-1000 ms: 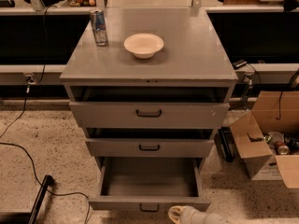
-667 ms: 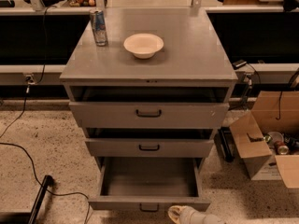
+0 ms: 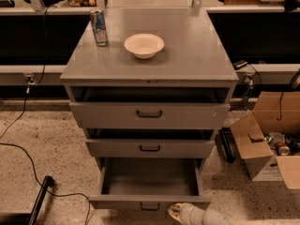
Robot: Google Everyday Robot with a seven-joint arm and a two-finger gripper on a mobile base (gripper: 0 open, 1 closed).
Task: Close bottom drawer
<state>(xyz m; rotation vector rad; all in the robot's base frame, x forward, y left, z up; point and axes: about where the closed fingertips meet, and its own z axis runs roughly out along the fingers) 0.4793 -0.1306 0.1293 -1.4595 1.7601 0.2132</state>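
The bottom drawer [image 3: 150,201] of the grey cabinet is pulled far out, its plain grey box interior [image 3: 150,177] empty, a small dark handle at the centre of its narrow front panel. My gripper [image 3: 180,213] is at the bottom edge of the camera view, a pale rounded tip just right of the handle and in front of the drawer's front panel, with the white arm running off to the lower right.
The middle drawer [image 3: 150,148] and top drawer [image 3: 150,114] stand slightly open. A white bowl [image 3: 144,45] and a can [image 3: 99,27] sit on the cabinet top. An open cardboard box [image 3: 272,146] stands at right. Black cables [image 3: 28,153] lie on the floor at left.
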